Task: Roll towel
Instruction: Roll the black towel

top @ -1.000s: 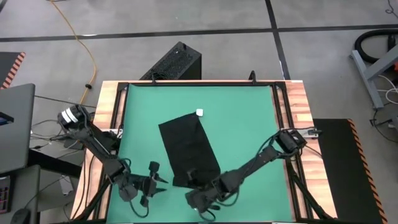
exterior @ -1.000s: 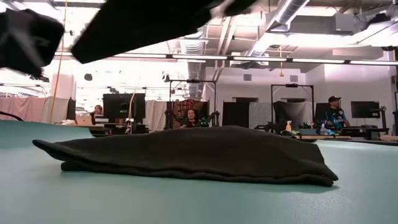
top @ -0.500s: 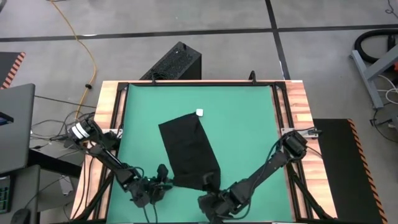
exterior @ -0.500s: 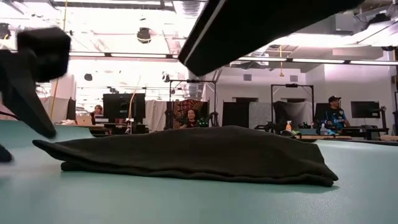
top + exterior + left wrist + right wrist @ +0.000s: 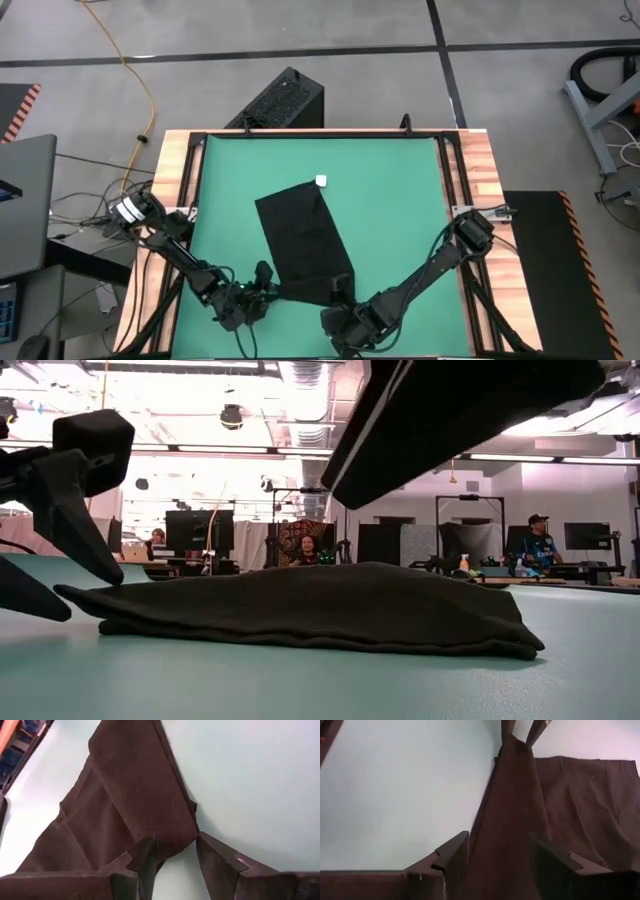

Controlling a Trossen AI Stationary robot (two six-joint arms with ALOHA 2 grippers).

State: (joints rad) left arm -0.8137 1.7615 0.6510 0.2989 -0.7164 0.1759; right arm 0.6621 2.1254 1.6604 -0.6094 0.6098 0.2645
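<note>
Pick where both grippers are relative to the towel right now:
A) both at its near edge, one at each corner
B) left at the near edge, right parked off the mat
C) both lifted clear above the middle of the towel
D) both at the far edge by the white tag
A: in the high view the left gripper and right gripper sit at the two near corners of the towel, open, with the white tag at the far edge.

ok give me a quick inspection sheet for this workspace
surface: green mat on a wood-edged table
job's things: towel lying flat and askew, white tag at its far end, not yet rolled
clutter: nothing seen
grippers: left gripper open at the towel's near left corner; right gripper open astride its near right corner
cables: yellow cable on the floor
surroundings: black box behind the table; people at desks
</note>
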